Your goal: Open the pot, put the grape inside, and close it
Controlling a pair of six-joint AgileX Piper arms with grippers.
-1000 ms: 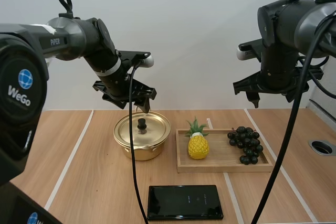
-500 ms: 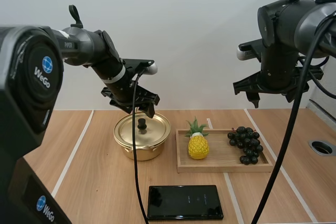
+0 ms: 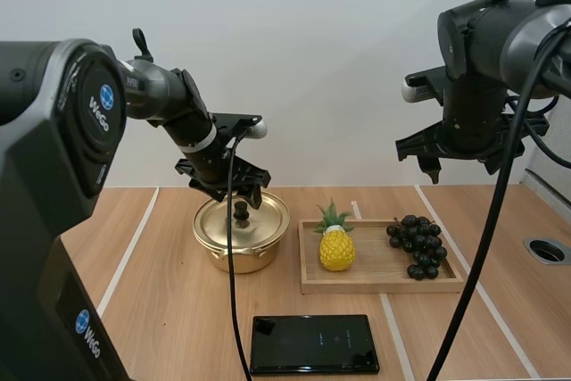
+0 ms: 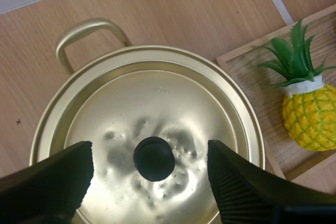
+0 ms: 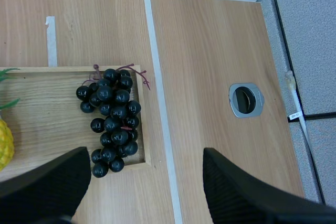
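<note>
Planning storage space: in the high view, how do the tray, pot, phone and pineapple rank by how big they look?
1. tray
2-3. pot and phone look about alike. The phone lies nearer the camera, so I won't rank these two.
4. pineapple

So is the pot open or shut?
Shut. The gold lid lies flat on the pot, its black knob untouched under the open left claw.

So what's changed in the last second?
The left gripper lowered toward the pot lid; its open fingers now flank the knob, gripping nothing. The right gripper, grapes, toy pineapple, wooden tray and phone stayed put.
</note>
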